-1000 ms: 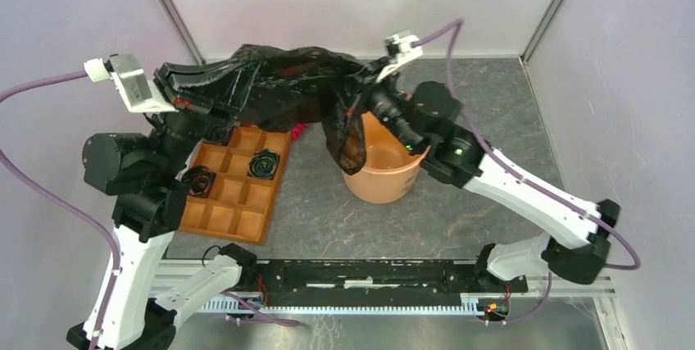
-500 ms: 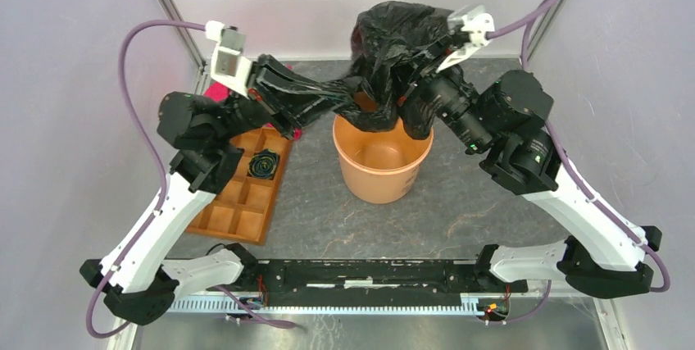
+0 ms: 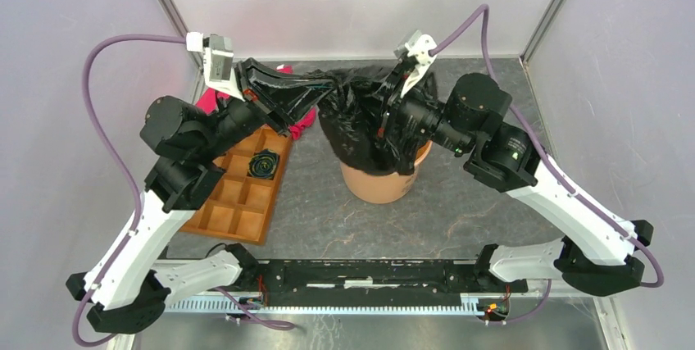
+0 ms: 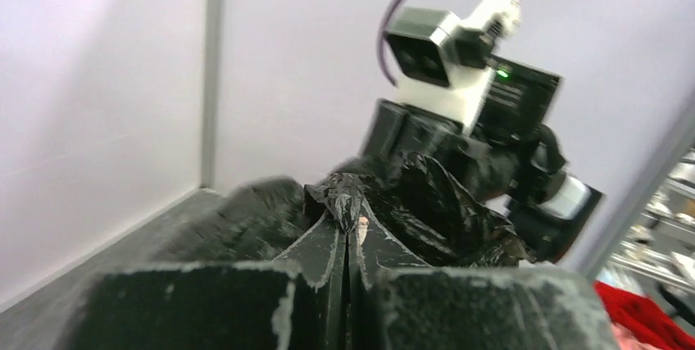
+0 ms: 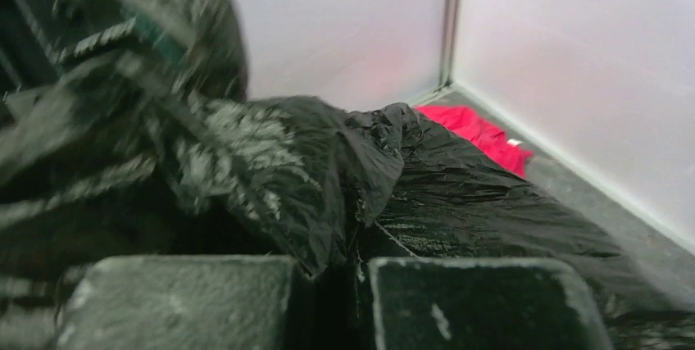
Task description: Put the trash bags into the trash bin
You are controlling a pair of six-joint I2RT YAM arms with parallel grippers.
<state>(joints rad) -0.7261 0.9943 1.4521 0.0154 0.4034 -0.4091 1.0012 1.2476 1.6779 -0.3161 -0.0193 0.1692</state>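
Now, trash bag (image 3: pixel 361 125): hanging crumpled over the bin mouth, spilling down the front wall, with one twisted corner stretching off to the left.
Trash bin (image 3: pixel 379 188): standing upright mid-table; only the lower wall and a bit of right rim are showing under the plastic.
Left gripper (image 3: pixel 321 85): jaws pressed together, pinching the twisted bag edge and holding it up left of the bin.
Right gripper (image 3: pixel 385 108): jaws pressed together on a fold of bag, hovering over the bin's far side.
Step in hand: likely lowering the bag into the bin; can't tell whether any of it is sitting inside yet.
Doing it well: bringing the left corner in over the mouth, keeping both pinches level, pushing the bulk down before letting go.
Risk: thin plastic snagging on the rim, or the pull tipping the bin.
Around: tray (image 3: pixel 238 206) with dark coiled roll (image 3: pixel 264 163) left of the bin; red cloth (image 3: pixel 305 120) under the left gripper.
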